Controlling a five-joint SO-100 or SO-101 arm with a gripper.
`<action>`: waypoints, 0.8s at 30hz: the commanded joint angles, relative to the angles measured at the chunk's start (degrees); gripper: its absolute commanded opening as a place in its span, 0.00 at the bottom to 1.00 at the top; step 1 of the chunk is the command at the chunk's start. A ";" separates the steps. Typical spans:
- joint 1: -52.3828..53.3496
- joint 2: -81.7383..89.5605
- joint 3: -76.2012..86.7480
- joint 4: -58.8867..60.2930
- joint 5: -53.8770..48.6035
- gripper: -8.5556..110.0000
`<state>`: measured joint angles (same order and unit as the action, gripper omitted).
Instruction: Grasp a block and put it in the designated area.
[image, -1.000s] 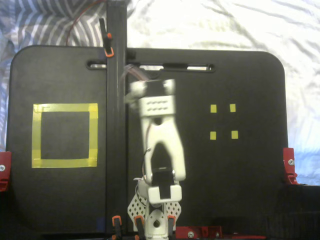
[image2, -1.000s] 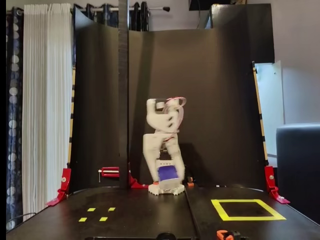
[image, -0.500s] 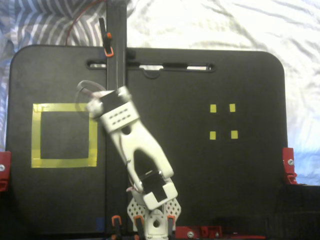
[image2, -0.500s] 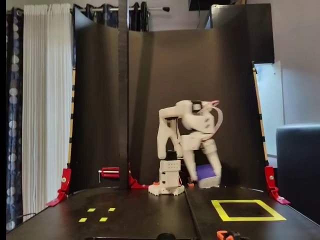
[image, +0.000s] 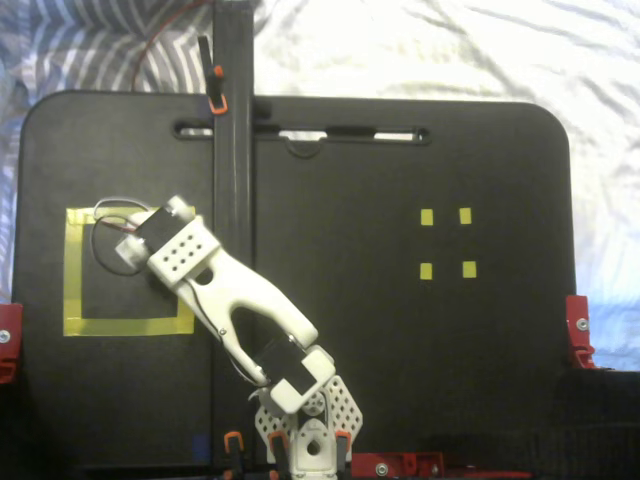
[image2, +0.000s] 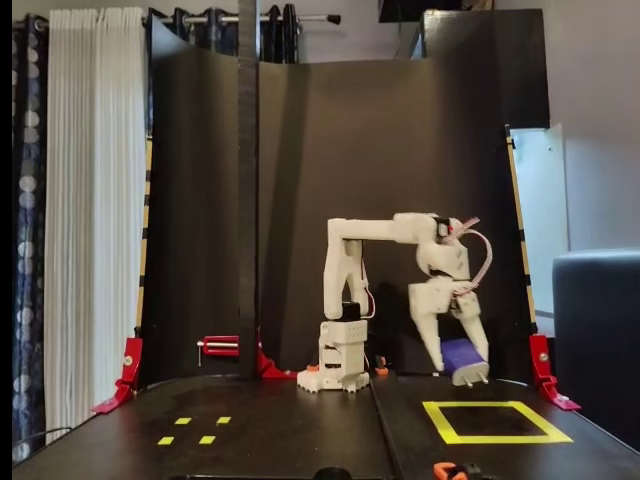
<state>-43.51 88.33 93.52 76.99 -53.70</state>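
In a fixed view from the front, the dark blue block (image2: 461, 354) hangs prongs-down in my gripper (image2: 459, 366), which is shut on it. It is a little above the board, over the far side of the designated area (image2: 437, 419), a yellow tape square. Seen from above, the arm reaches left and my gripper (image: 140, 246) sits over the upper right part of the designated area (image: 72, 290). In that fixed view the wrist hides the block and the fingertips.
Small yellow tape squares (image: 427, 217) (image2: 183, 420) lie on the board's other half. A tall black post (image: 232, 150) (image2: 247, 200) stands beside the arm's base. Red clamps (image: 578, 330) (image2: 545, 372) hold the board's edges. A black backdrop closes off the far side.
The arm has swung from the board's middle over to the yellow tape square, stretched out and lowered, carrying the block with it.
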 joint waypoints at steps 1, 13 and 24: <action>-1.49 -0.26 -0.35 -0.97 0.88 0.26; -2.90 -3.43 -0.35 -4.48 2.90 0.26; -4.13 -9.49 -0.26 -8.96 4.83 0.26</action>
<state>-47.29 78.84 93.52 68.82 -49.48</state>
